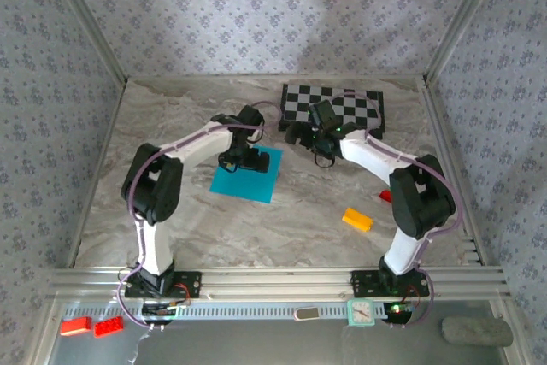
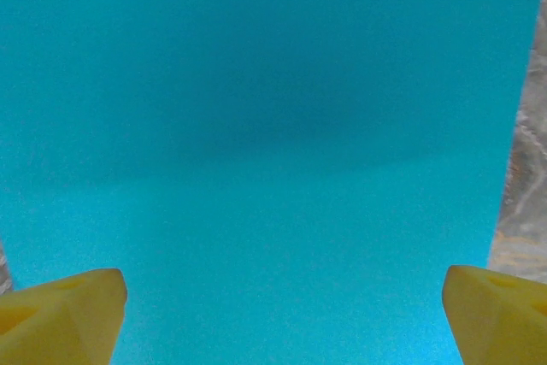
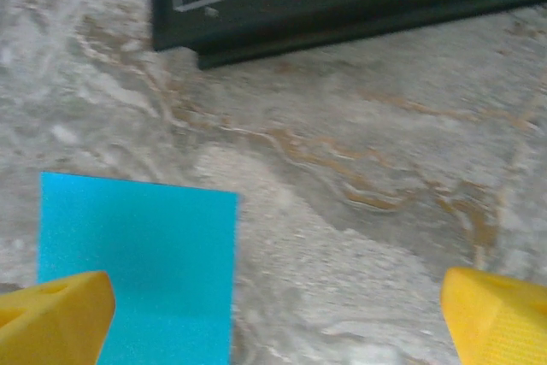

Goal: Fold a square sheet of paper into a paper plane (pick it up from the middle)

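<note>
Now the paper (image 1: 249, 184) lies flat left of centre on the worktop (image 1: 256, 232), well off every edge, left gripper (image 2: 285, 314) wide open and empty over its middle, right gripper (image 3: 278, 314) open and empty near its far right corner; judged thin, light, floppy, so pinch it up at mid-sheet.

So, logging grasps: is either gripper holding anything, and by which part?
Nothing held: left gripper and right gripper both open, square sheet of paper lying flat.
</note>
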Tool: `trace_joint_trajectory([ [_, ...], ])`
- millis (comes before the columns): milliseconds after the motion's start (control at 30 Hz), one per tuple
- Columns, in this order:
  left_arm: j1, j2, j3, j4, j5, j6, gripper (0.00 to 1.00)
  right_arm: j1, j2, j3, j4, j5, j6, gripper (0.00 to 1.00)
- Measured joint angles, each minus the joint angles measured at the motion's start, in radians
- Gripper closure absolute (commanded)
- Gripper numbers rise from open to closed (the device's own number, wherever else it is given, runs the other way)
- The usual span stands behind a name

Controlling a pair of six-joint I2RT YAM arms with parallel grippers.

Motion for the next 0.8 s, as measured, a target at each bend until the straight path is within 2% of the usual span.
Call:
trace_joint_trajectory([
  [300, 0.002, 0.129, 0.109, -0.066, -0.024, 0.029, 0.13, -0.021, -0.034, -0.069, -0.006, 0.026, 0.001, 0.0],
  [800, 0.002, 0.172, 0.121, -0.082, -0.023, 0.031, 0.19, -0.021, -0.034, -0.071, -0.005, 0.026, 0.005, 0.0],
])
